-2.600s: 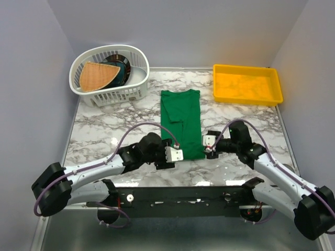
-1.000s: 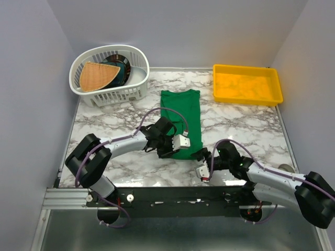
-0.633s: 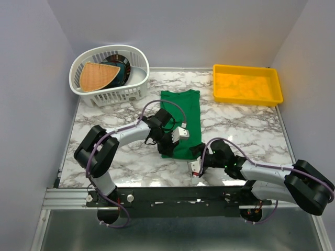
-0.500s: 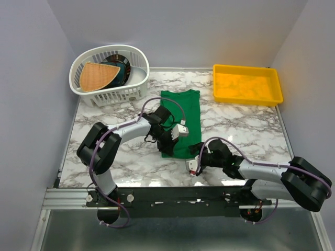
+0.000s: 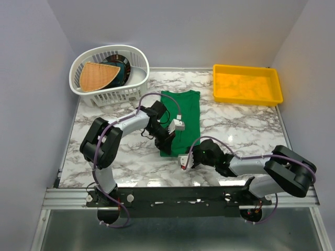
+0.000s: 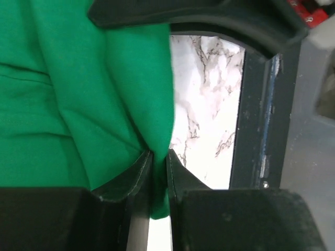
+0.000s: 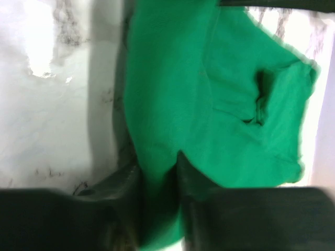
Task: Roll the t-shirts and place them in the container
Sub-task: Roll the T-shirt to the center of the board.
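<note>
Marble table, pale lilac walls

Bright even light, glare on marble tabletop, right wrist view blurred

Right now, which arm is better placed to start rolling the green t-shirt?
Both alike, probably. The right gripper pinches the green t-shirt at its near hem, where a roll would start; the left gripper pinches the same hem, toward the left corner.

The table is viewed from above and behind; the t-shirt, at its near edge, is shared close-up by both wrist views.
</note>
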Robot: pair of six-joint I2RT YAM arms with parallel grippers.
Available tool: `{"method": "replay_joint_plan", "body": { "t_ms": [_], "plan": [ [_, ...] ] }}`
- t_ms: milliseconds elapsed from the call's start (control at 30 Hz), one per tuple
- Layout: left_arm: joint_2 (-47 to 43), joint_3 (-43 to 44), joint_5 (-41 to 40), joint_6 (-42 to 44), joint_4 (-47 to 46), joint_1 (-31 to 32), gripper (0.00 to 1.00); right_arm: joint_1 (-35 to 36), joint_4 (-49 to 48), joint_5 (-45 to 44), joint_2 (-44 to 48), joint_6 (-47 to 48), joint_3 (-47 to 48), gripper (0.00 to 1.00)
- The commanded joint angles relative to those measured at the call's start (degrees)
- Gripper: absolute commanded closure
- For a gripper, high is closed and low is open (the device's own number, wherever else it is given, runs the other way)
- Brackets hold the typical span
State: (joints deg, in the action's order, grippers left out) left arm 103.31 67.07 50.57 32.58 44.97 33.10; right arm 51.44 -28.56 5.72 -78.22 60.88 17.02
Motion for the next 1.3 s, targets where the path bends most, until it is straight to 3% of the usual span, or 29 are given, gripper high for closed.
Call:
{"method": "replay_joint_plan", "body": {
  "t_ms": [0,33,100,167,233,267,367,467,567,733,933,1133,1267],
  "plan": [
    [-2.3,-1.3,0.3,-2.3,0.7,-0.5,0.56,0.3,5.2,-7.0,-4.9,-3.1,4.8,0.81],
    [-3.6,-2.2,-0.5,-3.2,-2.0,-1.3,0.51,0.2,6.3,-6.5,-4.9,-3.4,5.0,0.88],
    [-9.9,-5.6,-5.1,-5.2,-5.6,-1.9,0.4,0.3,9.0,-6.0,-4.8,-4.3,6.8,0.92],
    [-18.0,-11.0,-8.4,-5.2,-10.7,-2.3,0.36,0.2,12.2,-3.9,-4.4,-4.6,7.5,0.94],
    [-24.1,-16.2,-12.8,-7.3,-19.5,-2.3,0.07,0.3,15.6,-2.0,-3.8,-5.1,8.4,0.94],
    [-29.8,-21.8,-14.0,-8.2,-23.1,-2.0,0.01,0.3,16.9,-1.5,-3.4,-5.7,8.8,0.94],
    [-37.1,-30.6,-17.6,-9.7,-34.5,-0.1,0.01,0.2,21.3,0.4,-2.9,-7.8,10.5,0.93],
    [-39.8,-35.7,-25.3,-7.9,-42.0,6.2,0.01,0.2,24.8,1.8,-3.3,-9.8,11.8,0.93],
    [-40.6,-40.6,-35.1,-5.3,-51.8,12.5,0.01,0.2,25.9,2.2,-3.2,-10.7,12.0,0.93],
    [-37.8,-42.2,-42.2,0.1,-58.7,17.2,0.01,0.2,27.4,3.1,-2.6,-11.7,11.9,0.93],
    [-34.3,-43.6,-48.0,6.0,-63.0,20.6,0.05,0.3,28.3,4.1,-1.5,-12.2,11.3,0.92],
    [-34.7,-44.7,-44.6,10.7,-60.3,21.5,0.18,0.2,28.5,4.1,-1.3,-13.6,11.9,0.92],
    [-41.3,-43.5,-43.1,5.6,-56.1,21.5,0.18,0.2,29.9,4.1,-1.1,-14.7,12.3,0.92]
  ]
}}
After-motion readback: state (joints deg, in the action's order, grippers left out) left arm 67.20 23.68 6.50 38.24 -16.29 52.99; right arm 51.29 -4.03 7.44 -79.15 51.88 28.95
